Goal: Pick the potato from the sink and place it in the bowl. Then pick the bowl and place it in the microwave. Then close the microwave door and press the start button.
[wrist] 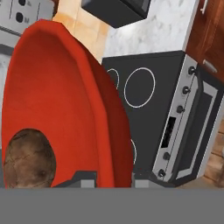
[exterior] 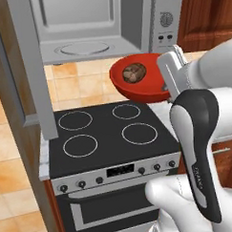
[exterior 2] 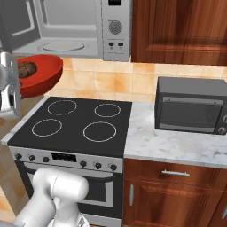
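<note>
Aloft, the red bowl (exterior: 138,78) carries the potato (exterior: 134,72), tilted, above the stove (exterior: 111,132). Fingers (wrist: 114,177) clamp its rim. Microwave (exterior: 92,23) cavity gapes, door (exterior: 25,64) swung wide.

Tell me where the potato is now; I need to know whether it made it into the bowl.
The potato sits inside the red bowl, which the claw holds by its rim above the stove, just below the open microwave.

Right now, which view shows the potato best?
Left base view: the potato sits whole in the bowl, unobstructed. Hand view shows it large but cut off at the edge; right base view shows it partly behind the gripper.
</note>
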Tool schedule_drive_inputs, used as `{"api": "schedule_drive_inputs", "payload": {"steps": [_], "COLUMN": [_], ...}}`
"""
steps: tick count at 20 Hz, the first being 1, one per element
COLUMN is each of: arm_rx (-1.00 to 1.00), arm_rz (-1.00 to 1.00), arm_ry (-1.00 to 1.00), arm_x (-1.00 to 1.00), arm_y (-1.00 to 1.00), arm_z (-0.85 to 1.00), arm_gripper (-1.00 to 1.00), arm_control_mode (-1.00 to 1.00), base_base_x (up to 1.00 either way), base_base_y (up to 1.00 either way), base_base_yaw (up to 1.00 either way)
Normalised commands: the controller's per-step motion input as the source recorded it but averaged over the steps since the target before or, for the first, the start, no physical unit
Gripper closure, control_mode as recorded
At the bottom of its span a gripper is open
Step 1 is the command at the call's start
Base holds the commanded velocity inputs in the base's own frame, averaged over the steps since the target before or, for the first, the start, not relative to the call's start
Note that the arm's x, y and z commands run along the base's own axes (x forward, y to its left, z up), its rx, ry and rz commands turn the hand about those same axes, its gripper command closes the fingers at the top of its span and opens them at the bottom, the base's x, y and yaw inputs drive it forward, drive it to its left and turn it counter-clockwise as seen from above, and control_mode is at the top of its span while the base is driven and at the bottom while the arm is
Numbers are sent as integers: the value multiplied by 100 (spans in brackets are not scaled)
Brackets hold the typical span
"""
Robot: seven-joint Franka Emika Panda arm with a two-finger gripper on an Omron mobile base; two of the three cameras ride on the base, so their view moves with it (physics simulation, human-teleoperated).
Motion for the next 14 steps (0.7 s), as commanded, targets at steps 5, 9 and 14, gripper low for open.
{"api": "schedule_drive_inputs", "payload": {"steps": [5, 9, 14], "arm_rx": [0, 2, 3], "arm_rz": [0, 0, 0], "arm_ry": [-7, 3, 8], "arm_x": [83, 99, 100], "arm_y": [37, 11, 0], "arm_z": [45, 23, 21], "arm_gripper": [100, 100, 100], "arm_control_mode": [-100, -100, -100], "base_base_x": [0, 0, 0], "base_base_y": [0, 0, 0], "base_base_yaw": [0, 0, 0]}}
